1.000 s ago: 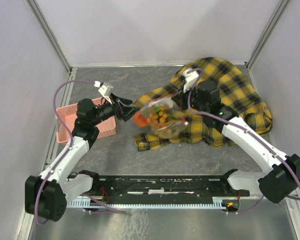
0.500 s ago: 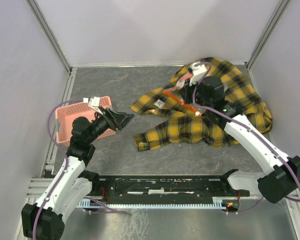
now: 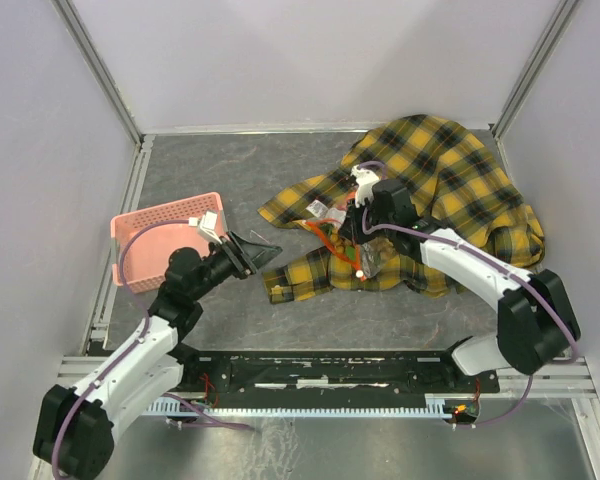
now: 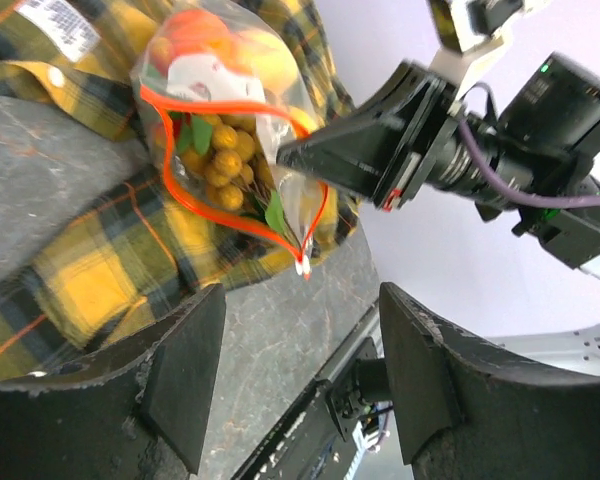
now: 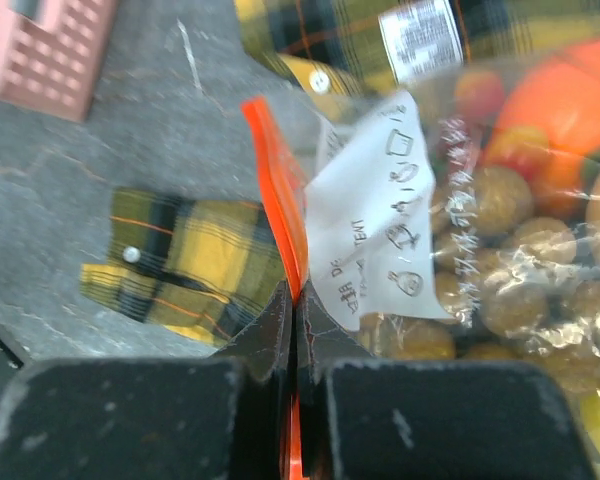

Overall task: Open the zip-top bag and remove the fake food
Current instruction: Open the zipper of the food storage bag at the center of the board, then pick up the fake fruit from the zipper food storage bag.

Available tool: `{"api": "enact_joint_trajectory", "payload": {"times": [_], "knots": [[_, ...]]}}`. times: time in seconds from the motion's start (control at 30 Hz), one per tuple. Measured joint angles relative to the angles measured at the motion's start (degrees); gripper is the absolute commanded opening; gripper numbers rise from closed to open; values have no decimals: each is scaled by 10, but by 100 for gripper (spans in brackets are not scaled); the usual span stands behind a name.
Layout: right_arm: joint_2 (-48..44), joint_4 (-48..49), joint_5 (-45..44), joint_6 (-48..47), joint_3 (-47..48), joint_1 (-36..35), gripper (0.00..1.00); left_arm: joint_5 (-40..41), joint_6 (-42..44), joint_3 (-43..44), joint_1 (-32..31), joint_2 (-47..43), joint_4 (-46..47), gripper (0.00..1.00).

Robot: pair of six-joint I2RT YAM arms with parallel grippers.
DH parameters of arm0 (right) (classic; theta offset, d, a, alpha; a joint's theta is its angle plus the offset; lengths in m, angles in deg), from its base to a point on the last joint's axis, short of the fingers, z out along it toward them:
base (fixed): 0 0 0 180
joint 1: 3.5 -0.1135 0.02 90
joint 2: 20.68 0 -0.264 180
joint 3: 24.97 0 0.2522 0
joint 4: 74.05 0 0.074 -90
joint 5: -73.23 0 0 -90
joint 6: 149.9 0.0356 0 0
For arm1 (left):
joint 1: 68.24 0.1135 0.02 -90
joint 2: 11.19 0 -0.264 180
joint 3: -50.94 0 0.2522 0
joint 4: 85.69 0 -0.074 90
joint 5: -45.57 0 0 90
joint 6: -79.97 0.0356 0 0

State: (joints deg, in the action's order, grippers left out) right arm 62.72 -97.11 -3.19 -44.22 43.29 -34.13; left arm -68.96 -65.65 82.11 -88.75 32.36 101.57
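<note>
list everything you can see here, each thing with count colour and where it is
zip-top bag: one, clear with red-orange zip strip and white label, mouth open, over the plaid cloth
fake food: several, exact count unclear, yellow, orange, tan with green leaves, inside the bag
plaid cloth: one, yellow and black, right half of the table
basket: one, pink, left side
table: one, dark grey
left gripper: one, black, open, holding nothing, facing the bag
right gripper: one, black, shut on the zip strip
</note>
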Motion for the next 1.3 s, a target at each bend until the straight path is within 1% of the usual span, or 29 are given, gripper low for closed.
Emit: {"api": "enact_joint_trajectory", "payload": {"times": [0.03,0.07,0.1,0.13,0.2,0.27,0.33,0.47,0.6,0.7,0.77,0.8,0.93,1.03,1.13,1.3], "knots": [[-11,7,5,1,0,0,2,11,0,0,-17,0,5,65],[-22,12,10,2,1,0,2,22,0,0,-35,2,11,61],[-31,17,16,5,4,0,2,33,0,0,-51,5,20,55],[-40,23,21,7,10,0,2,43,0,0,-66,12,32,53],[-52,32,31,11,21,1,2,59,0,0,-92,35,57,52],[-61,45,43,19,27,2,2,67,0,0,-105,63,78,52],[-68,59,56,28,27,1,2,76,-1,0,-112,91,96,53],[-63,79,70,42,27,1,2,96,-14,4,-125,136,134,60],[-28,130,87,65,17,0,2,131,-39,10,-137,166,161,66],[3,182,106,89,-14,0,2,172,-62,10,-153,181,164,70],[16,197,115,98,-30,0,2,201,-72,10,-169,184,160,71],[19,201,118,100,-34,0,2,216,-76,12,-178,184,154,74],[21,228,135,100,-41,1,2,286,-85,22,-214,187,132,76],[21,264,150,101,-43,4,2,329,-89,34,-229,202,123,76],[19,290,164,104,-50,8,2,351,-89,50,-235,237,123,75],[18,313,183,114,-54,12,2,356,-89,67,-239,300,146,74]]}}
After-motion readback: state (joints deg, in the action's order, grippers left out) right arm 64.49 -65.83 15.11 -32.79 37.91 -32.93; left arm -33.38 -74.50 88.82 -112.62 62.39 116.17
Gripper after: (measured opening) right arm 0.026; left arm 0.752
